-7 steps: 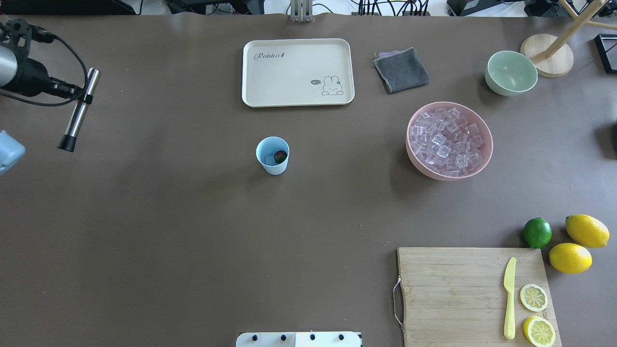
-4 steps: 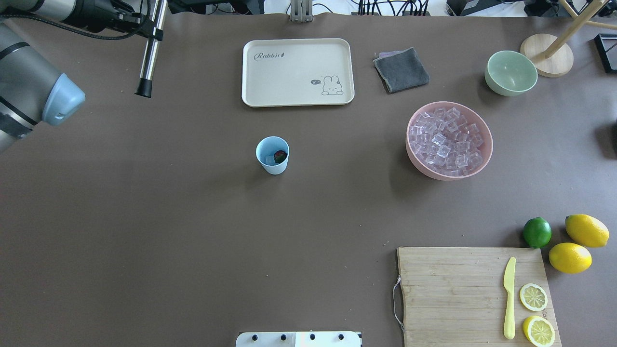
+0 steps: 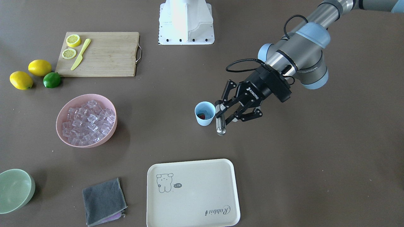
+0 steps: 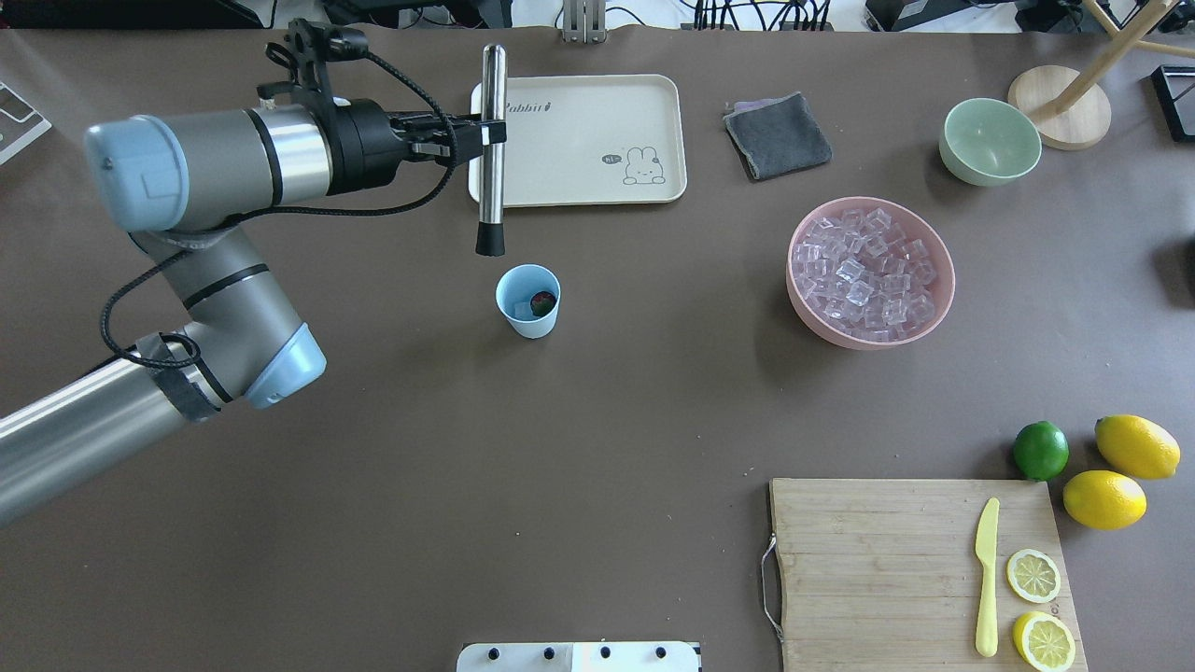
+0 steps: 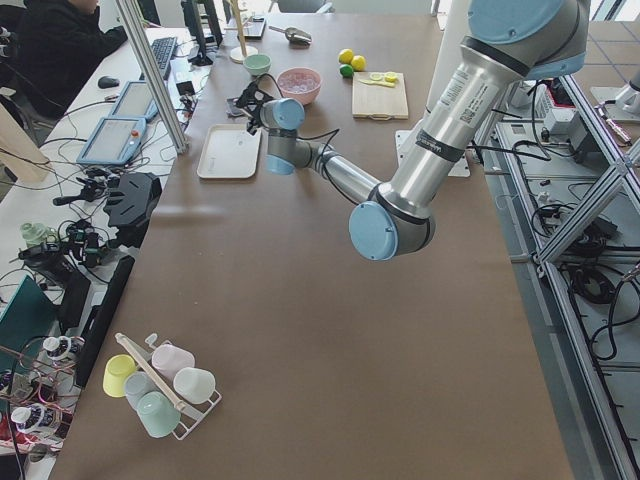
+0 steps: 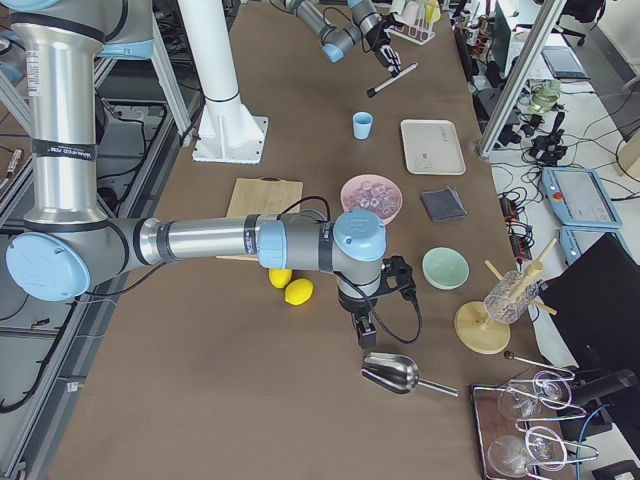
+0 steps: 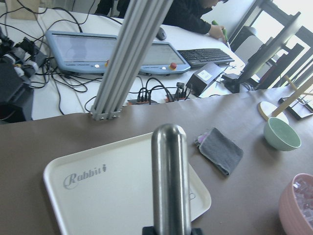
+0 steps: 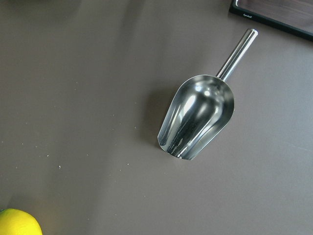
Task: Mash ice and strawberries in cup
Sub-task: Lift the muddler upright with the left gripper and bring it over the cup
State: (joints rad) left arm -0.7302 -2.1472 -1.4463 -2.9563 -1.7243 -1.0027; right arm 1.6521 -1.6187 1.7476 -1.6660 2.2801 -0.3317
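Note:
The light-blue cup stands upright mid-table, also in the front view. Inside lie one red strawberry and a clear ice cube. My left gripper is shut on a steel muddler with a black tip, held in the air. The tip hangs just beyond the cup's far rim, outside the cup. The muddler's round top stands in the middle of the left wrist view. My right gripper shows only in the right side view, so I cannot tell whether it is open or shut.
A cream tray lies behind the cup. A pink bowl of ice cubes, a green bowl and a grey cloth are at the right. A cutting board holds knife and lemon slices. A metal scoop lies under the right wrist.
My left arm has swung in from the table's far left with the muddler. The muddler now hangs near the cup. The cup has not moved.

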